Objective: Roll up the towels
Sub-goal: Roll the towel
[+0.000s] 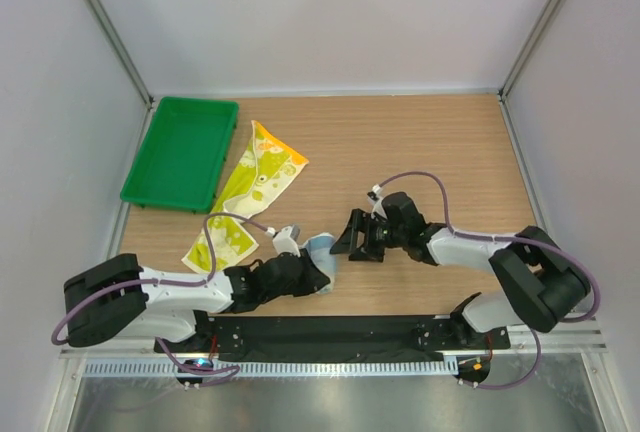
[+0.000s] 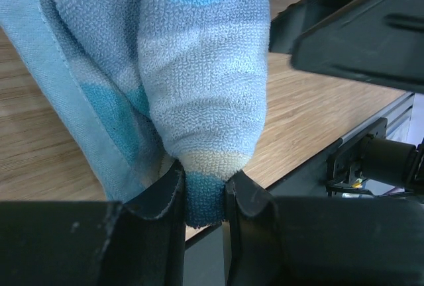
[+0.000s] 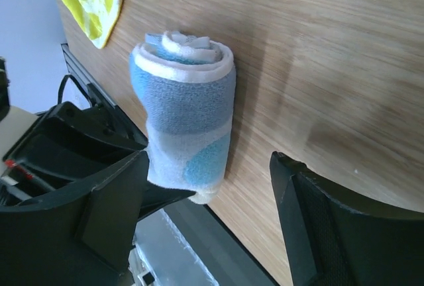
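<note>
Blue and soft, the blue towel (image 3: 185,107) is rolled up into a fat little tube. In the right wrist view you can see the swirl of its layers at one end. The roll is near the front edge of the counter (image 1: 430,142), close to where the arms are bolted on. I cannot tell if it rests on the wood or hangs a bit above it.

The left gripper (image 2: 202,200) is nearly closed. It pinches the other end of the roll between its two fingers. The right gripper (image 1: 352,237) is wide open and has nothing in it. It points at the roll from just beside it, and its fingers do not touch the cloth.

The yellow-green towel (image 1: 250,187) is not rolled. It lies long and wrinkled on the counter, with one end just beside the green tray (image 1: 180,152).

I think the first towel is about done, so the job looks half finished. Next, the left gripper should put the roll down softly and let go, so it does not pop open. The open right gripper could steady it. After that, the yellow-green towel needs to be pulled flat before it can be rolled from one short end.
</note>
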`<state>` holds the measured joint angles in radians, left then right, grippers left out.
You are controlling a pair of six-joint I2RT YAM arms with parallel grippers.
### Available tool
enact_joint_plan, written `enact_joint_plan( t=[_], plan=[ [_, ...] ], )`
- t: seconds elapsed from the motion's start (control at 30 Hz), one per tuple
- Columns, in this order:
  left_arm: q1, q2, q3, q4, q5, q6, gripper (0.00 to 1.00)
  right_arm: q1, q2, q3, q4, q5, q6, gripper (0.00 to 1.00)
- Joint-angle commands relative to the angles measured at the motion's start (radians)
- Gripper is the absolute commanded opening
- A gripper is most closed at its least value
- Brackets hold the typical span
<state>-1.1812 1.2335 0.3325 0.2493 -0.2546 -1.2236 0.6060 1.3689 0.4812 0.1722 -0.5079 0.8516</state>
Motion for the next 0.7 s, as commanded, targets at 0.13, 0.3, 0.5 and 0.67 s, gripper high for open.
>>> enact_joint_plan(
  t=[0.13, 0.3, 0.5, 0.67],
  plan=[
    [0.003, 0.038, -0.052, 0.005, 0.003, -0.077, 0.0, 0.086, 0.124, 0.033, 0.184, 0.029, 0.029, 0.68],
    [0.005, 0.057, -0.044, 0.008, 0.028, -0.054, 0.05, 0.123, 0.176, 0.036, 0.219, 0.051, 0.04, 0.47],
    [-0.037, 0.103, 0.206, -0.364, 0.003, 0.134, 0.69, 0.141, 0.177, 0.063, 0.187, 0.083, 0.023, 0.33],
    [-0.046, 0.005, 0.266, -0.513, -0.058, 0.139, 0.89, 0.147, 0.157, 0.111, 0.063, 0.132, -0.034, 0.32]
  ],
)
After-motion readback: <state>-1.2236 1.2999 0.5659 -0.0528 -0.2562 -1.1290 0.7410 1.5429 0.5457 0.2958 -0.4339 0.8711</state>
